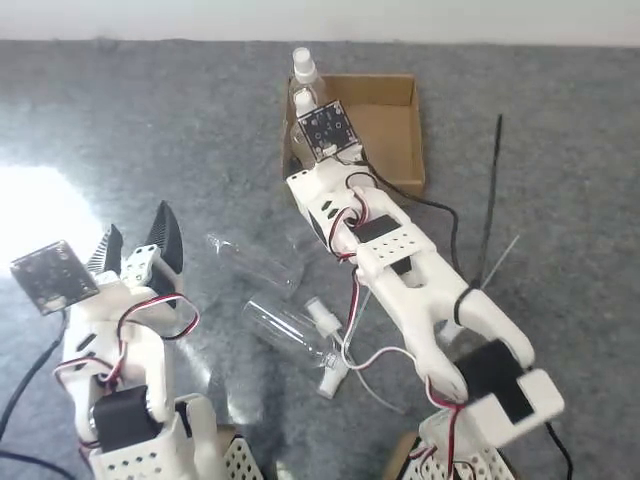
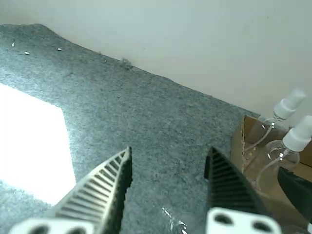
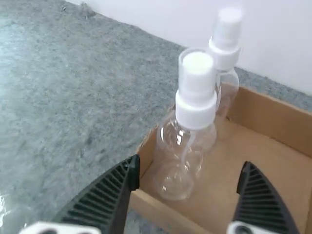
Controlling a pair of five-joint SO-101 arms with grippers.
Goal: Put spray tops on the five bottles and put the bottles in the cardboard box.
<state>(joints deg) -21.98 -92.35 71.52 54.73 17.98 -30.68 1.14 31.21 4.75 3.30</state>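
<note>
Two clear bottles with white spray tops stand upright in the left side of the cardboard box. My right gripper hangs open just in front of the nearer one, a finger on either side and not touching it. In the high view the box is at the back centre. Two uncapped bottles lie on the table in the middle, with loose spray tops beside them. My left gripper is open and holds nothing, at the front left.
The grey felt table has a bright glare patch at the left. A black cable runs past the box's right side. Red and white wires trail from the right arm over the lying bottles.
</note>
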